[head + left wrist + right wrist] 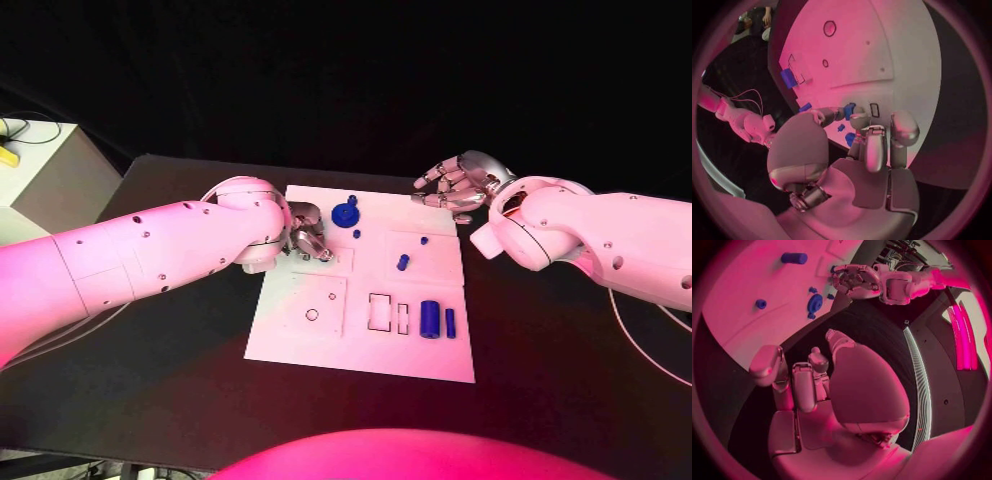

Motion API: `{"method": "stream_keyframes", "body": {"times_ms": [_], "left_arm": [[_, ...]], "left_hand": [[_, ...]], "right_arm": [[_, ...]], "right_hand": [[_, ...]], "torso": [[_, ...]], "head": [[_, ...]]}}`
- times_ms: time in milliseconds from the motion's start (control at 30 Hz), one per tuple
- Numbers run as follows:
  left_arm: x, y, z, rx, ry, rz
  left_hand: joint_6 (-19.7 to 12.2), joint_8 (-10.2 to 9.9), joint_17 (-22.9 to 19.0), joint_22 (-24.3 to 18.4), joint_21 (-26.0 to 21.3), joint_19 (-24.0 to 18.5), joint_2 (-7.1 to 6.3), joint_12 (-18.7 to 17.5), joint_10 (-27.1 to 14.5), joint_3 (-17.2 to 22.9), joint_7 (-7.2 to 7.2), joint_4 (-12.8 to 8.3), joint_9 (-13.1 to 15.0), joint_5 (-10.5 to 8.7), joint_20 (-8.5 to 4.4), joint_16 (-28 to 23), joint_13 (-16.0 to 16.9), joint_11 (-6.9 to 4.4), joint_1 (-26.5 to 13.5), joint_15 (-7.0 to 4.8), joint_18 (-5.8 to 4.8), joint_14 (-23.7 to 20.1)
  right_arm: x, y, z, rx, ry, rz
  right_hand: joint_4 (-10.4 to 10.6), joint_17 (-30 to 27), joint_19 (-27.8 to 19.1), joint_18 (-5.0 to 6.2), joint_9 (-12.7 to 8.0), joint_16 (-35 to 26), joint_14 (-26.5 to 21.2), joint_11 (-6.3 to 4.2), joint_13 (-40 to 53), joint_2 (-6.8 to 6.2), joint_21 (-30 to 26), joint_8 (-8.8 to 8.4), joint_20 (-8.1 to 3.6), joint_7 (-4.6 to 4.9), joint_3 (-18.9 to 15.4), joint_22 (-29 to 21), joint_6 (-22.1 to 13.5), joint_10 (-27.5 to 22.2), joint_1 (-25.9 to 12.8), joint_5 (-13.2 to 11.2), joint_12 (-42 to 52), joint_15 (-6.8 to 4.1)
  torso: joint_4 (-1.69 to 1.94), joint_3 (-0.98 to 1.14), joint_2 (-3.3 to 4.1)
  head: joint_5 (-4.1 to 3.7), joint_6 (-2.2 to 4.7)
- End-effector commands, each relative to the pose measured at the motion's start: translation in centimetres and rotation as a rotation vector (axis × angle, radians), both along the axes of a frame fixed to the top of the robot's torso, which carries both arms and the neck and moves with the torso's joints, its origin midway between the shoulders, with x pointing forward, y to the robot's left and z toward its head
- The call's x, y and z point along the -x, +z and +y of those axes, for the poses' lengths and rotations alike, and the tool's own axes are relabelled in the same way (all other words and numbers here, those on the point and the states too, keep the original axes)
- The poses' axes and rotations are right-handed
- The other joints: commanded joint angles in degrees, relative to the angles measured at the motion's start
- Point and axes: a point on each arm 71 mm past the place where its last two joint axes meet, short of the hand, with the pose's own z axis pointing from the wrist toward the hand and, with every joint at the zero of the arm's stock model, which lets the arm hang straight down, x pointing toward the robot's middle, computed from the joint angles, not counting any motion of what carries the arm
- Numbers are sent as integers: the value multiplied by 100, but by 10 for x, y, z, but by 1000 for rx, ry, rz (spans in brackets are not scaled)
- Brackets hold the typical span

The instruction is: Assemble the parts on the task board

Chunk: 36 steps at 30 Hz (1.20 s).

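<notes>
A: Table (173,400), black, carries the white task board (361,340) at its middle. What surrounds it?

B: Two white arms reach in. The left hand (306,240) hovers over the board's far left part, fingers curled loosely apart, holding a small blue part between thumb and finger. The right hand (459,185) sits just off the board's far right corner, fingers bent but apart, empty.

A: And the blue parts?

B: Largest first: a round gear-like part (345,213) lies near the far edge, just beside the left hand. A thick cylinder (430,320) lies near the near right corner, with a slimmer bar (450,321) beside it toward the right edge. A short peg (402,262) rests mid-board, and two tiny studs (424,240) sit farther back.

A: How far along is the work?

B: Early to middle, I judge. The cylinder and bar seem seated; rectangular slots (379,312) and a round hole (312,314) remain unfilled, and the gear and peg look loose.
</notes>
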Motion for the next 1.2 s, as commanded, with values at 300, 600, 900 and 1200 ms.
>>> {"method": "stream_keyframes", "body": {"times_ms": [300, 600, 900, 1200], "left_arm": [[3, -9, -3, -22, -16, 34], [2, -11, -3, -23, -11, 35], [1, -12, -3, -28, -11, 31], [1, -13, -1, -42, -16, 38]], "left_hand": [[242, 41, 1211, 16, 18, 50, 82, 36, 72, 975, -185, -1044, 30, -48, -25, 19, 49, -20, -72, -49, -82, 512], [275, 3, 1202, 0, -11, 59, 107, 23, 82, 602, -222, -907, 63, -98, -48, 12, 10, -41, -148, -68, -83, 510], [327, -79, 1181, -17, -47, 76, 118, 35, 43, -69, -246, -615, 92, -134, -61, 0, 8, -58, -226, -85, -87, 504], [364, -136, 1176, -24, -64, 85, 83, 41, 11, -539, -249, -441, 106, -147, -70, -6, -4, -62, -200, -89, -86, 502]], "right_arm": [[1, 0, 2, 3, 24, 1], [1, 0, 2, 3, 24, 1], [1, -1, 3, 1, 25, 3], [1, -1, 2, 1, 24, 3]], "right_hand": [[11, 0, -33, 96, 5, -24, 43, -16, -10, 19, -31, 39, -8, 7, 44, -7, -48, -25, -66, 15, -22, 40], [11, 0, -33, 96, 5, -24, 43, -16, -10, 19, -31, 39, -8, 7, 44, -7, -48, -25, -66, 15, -22, 40], [12, -7, -33, 97, 5, -28, 41, -16, -20, 21, -40, 42, -9, 7, 47, -13, -50, -27, -78, 13, -25, 40], [14, -8, -34, 98, 5, -30, 40, -16, -24, 24, -47, 44, -9, 7, 50, -17, -54, -24, -92, 11, -24, 40]], "torso": [[-5, -2, 6], [-2, 1, 8], [-6, 0, 7], [2, 0, 2]], "head": [[8, -21], [-2, -18], [-14, -31], [-20, -45]]}}
